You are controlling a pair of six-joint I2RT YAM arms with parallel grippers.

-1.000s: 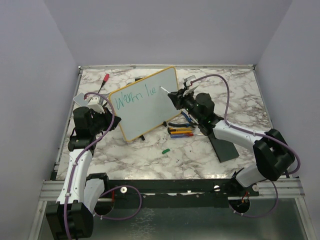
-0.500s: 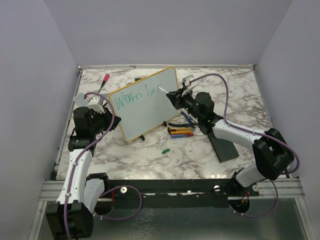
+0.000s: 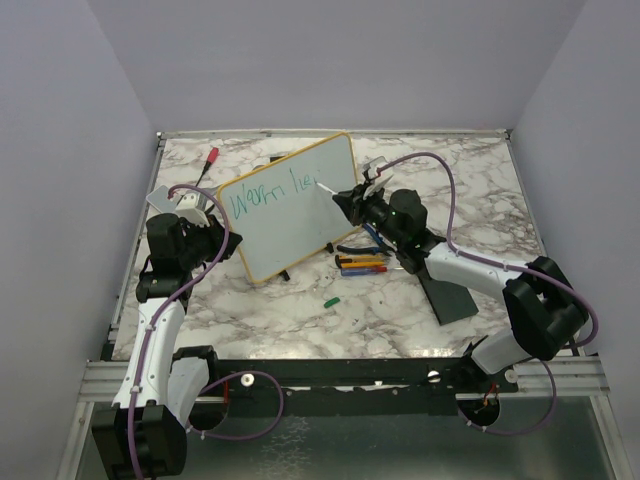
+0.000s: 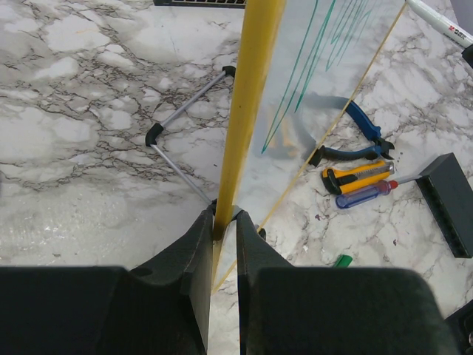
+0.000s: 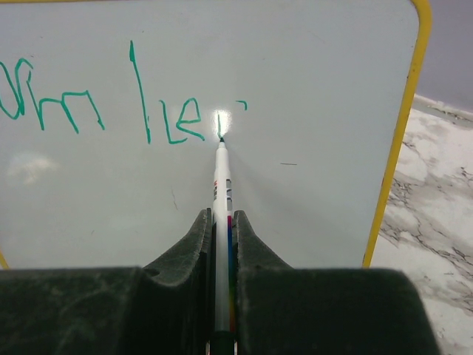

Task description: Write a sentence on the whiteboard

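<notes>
The whiteboard (image 3: 290, 215) stands tilted on the marble table, its yellow frame (image 4: 247, 96) running up the left wrist view. My left gripper (image 4: 224, 218) is shut on the lower part of that frame edge, at the board's left side (image 3: 212, 232). The sentence (image 5: 89, 111) in teal reads "Warm he" with a short fresh stroke after it (image 3: 270, 192). A white marker (image 5: 221, 185) is clamped in my right gripper (image 5: 222, 218), which is shut on it. The marker's tip touches the board at that stroke, right of the "e" (image 3: 326, 187).
Blue pliers (image 3: 365, 240), a yellow knife and a screwdriver lie right of the board's foot. A green cap (image 3: 330, 300) lies nearer me. A flat black pad (image 3: 447, 295) sits under the right arm. A red-handled screwdriver (image 3: 211, 156) lies at the back left.
The right gripper has shifted slightly left and down with the marker, and a short stroke now stands after "he". The left arm and board have not moved.
</notes>
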